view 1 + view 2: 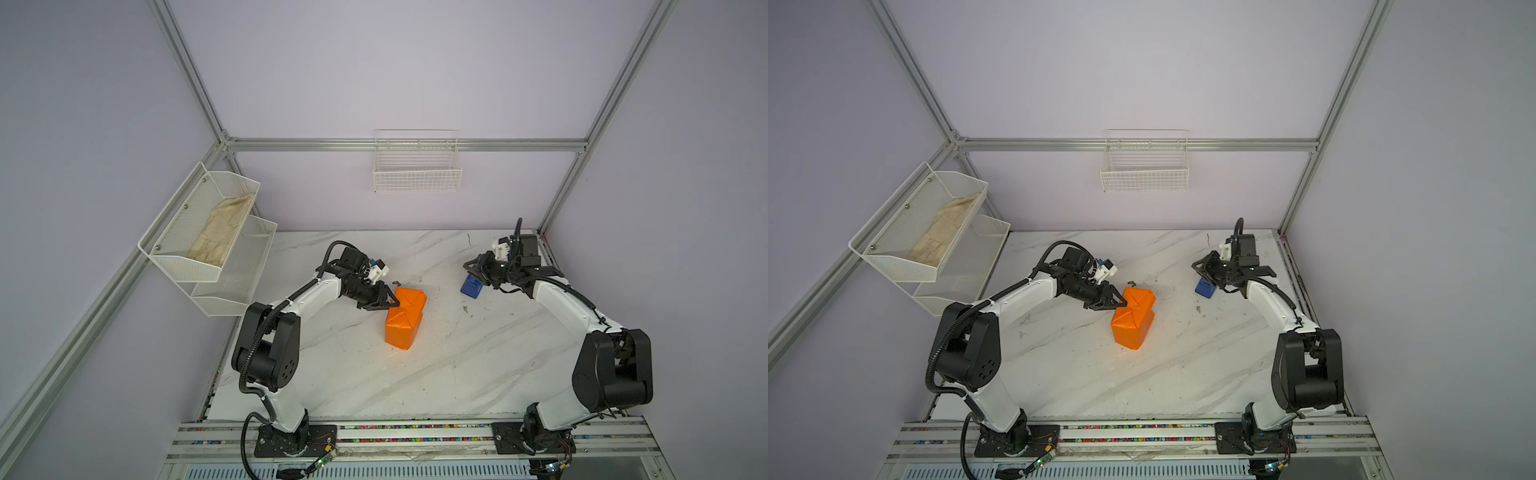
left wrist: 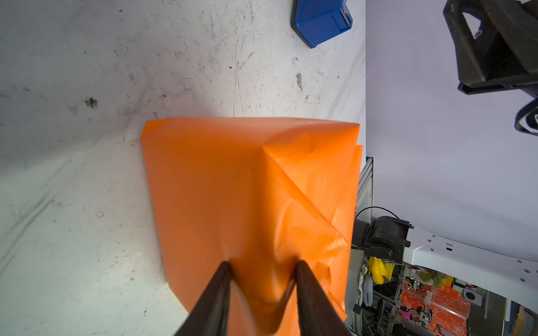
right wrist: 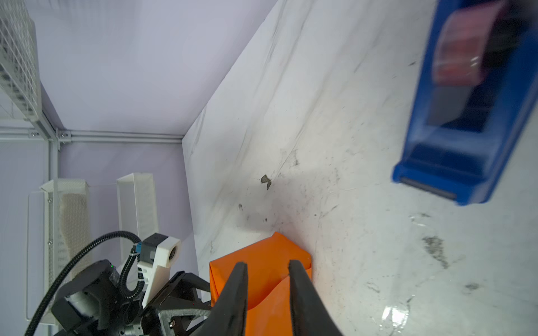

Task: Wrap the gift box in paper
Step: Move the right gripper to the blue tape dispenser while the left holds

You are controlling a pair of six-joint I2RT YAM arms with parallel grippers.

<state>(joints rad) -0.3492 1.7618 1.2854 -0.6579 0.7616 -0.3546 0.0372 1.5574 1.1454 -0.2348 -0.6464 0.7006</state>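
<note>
One paper parcel (image 1: 405, 322) lay mid-frame on tabletop (image 1: 457, 357); left tool (image 1: 392, 302) clamped its fold; right tool (image 1: 473, 269), jaws apart, hung near dispenser (image 1: 471, 287).

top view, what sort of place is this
Likely a robot test cell in a lab: left arm and right arm bolted to a rail, aluminium frame, marble-look table.
</note>
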